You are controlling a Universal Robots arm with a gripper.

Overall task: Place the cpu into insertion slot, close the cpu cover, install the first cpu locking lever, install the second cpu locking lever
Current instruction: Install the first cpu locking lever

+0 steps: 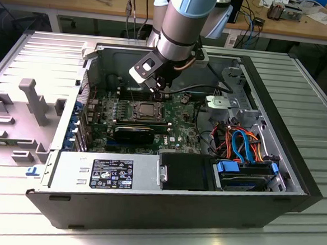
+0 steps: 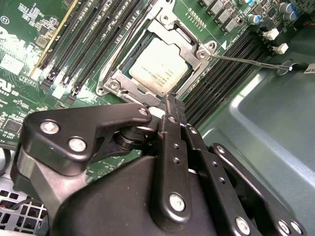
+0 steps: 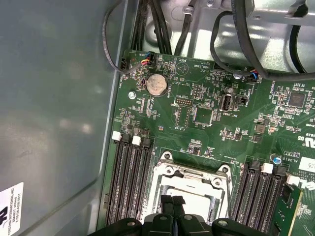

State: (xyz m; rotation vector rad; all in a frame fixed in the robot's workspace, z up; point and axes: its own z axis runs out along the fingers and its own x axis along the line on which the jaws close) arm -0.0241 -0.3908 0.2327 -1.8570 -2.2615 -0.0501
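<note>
While the cpu (image 2: 158, 66) lies flat in the insertion slot (image 2: 130, 57) beneath the cpu cover (image 2: 188, 41), the gripper (image 2: 171, 100) hovers at the slot's edge with fingers (image 2: 174, 109) pinched together on nothing, and the cpu, light, rigid and fragile, looks best handled by its edges

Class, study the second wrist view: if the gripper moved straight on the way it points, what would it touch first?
Most likely the cpu cover, at its near frame edge beside the cpu; the gripper hangs just above it, though depth is unclear.
</note>
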